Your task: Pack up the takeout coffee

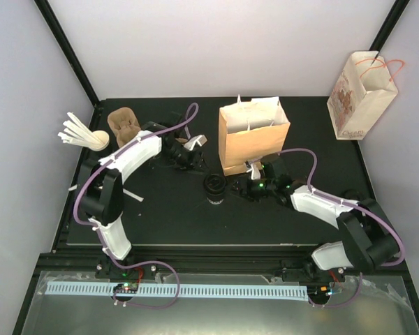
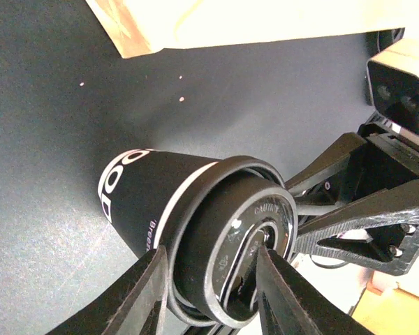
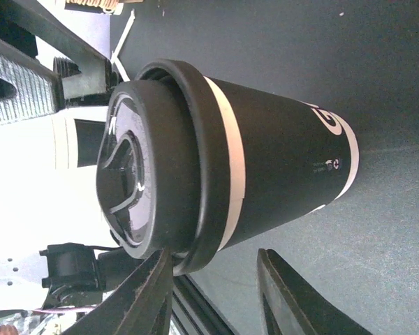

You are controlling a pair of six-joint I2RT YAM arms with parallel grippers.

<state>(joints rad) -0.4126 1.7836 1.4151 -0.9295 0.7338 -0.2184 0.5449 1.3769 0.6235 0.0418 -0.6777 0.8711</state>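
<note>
The takeout coffee is a black paper cup with a white band and a black lid, standing upright on the dark mat in front of the brown bag. My left gripper comes at it from the far left. In the left wrist view its fingertips stand apart just short of the lid, one by the rim, one across the lid's face. My right gripper is at the cup's right. Its jaws are open, one fingertip by the lid's rim, the cup body outside the gap.
An open brown paper bag stands just behind the cup. A printed white bag leans at the back right. White stirrers and a brown cup carrier lie at the back left. A loose stirrer lies on the mat.
</note>
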